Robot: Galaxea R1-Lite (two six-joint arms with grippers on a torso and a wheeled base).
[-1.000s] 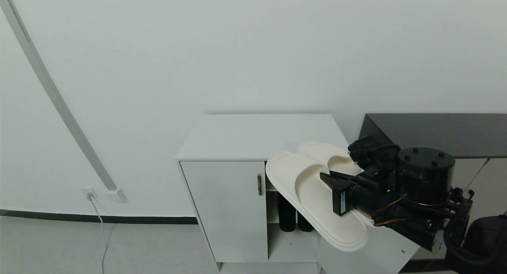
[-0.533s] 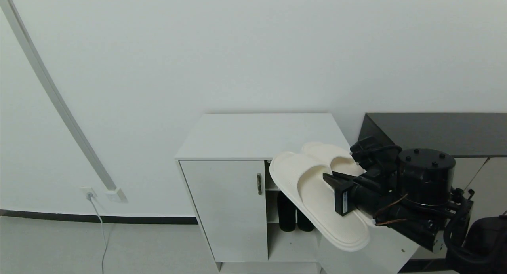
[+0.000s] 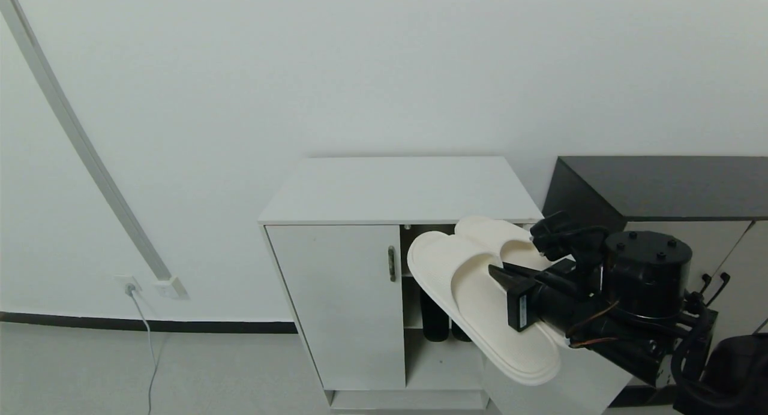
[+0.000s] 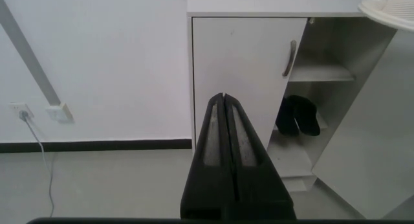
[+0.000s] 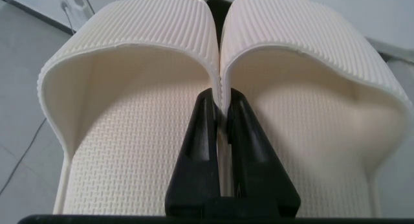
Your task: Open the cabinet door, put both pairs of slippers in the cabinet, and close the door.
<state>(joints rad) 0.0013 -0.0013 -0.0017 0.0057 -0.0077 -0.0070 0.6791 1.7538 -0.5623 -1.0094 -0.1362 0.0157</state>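
My right gripper (image 3: 510,277) (image 5: 222,111) is shut on a pair of cream slippers (image 3: 474,283) (image 5: 142,120), pinching the inner edges of both where they meet. The pair hangs tilted in front of the open right half of the white cabinet (image 3: 396,193) (image 4: 246,75). A pair of black slippers (image 3: 441,322) (image 4: 299,115) stands on the cabinet's lower shelf. The left cabinet door (image 3: 336,301) is closed, with a metal handle (image 3: 392,263) (image 4: 288,59). The right door (image 3: 558,385) is swung open below my right arm. My left gripper (image 4: 224,98) is shut on nothing, low and facing the cabinet.
A dark-topped unit (image 3: 666,187) stands right of the cabinet. On the wall at left runs a slanted grey conduit (image 3: 78,139), with a socket and cable (image 3: 129,286) near the floor. The floor left of the cabinet is open.
The head camera has shifted, so the cabinet shows more of its front and sits higher in the view. The right gripper still holds the cream slippers at about the same spot.
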